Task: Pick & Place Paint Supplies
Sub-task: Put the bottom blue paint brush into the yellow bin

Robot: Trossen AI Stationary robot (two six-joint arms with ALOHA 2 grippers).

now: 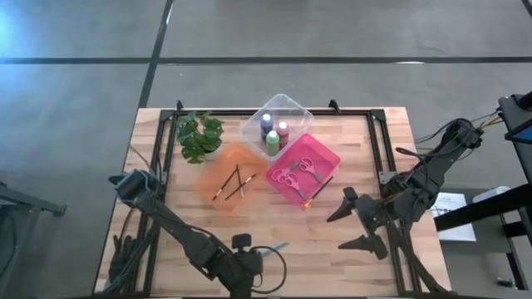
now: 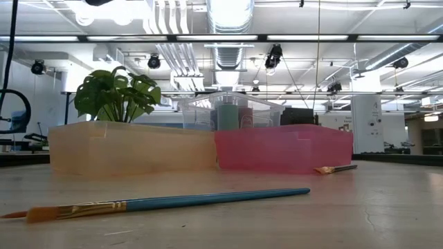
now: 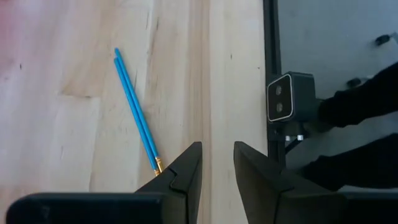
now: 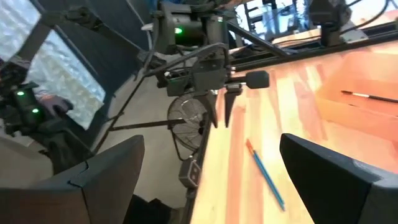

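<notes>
Down low over the table's near edge, left gripper (image 3: 217, 168) narrowly parted, empty — blue paintbrushes (image 3: 135, 109) just beside; right gripper (image 1: 356, 223) wide, empty.

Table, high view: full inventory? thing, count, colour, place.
paint bottles: three; blue-purple, red, green, white caps; upright in the clear tray.
clear tray: one, at the table's far edge, middle.
scissors: pink handles, count unclear; in the pink tray.
pink tray: one, right of the orange tray, touching it.
thin brushes: about three, dark; in the orange tray.
orange tray: one, mid-table.
blue brushes: two, loose near the front edge.
dark brush: one, on the table by the pink tray.
plant: one, green, far left.
left gripper: front edge, beside the blue brushes, jaws slightly apart, empty.
right gripper: right side, wide open, empty.
</notes>
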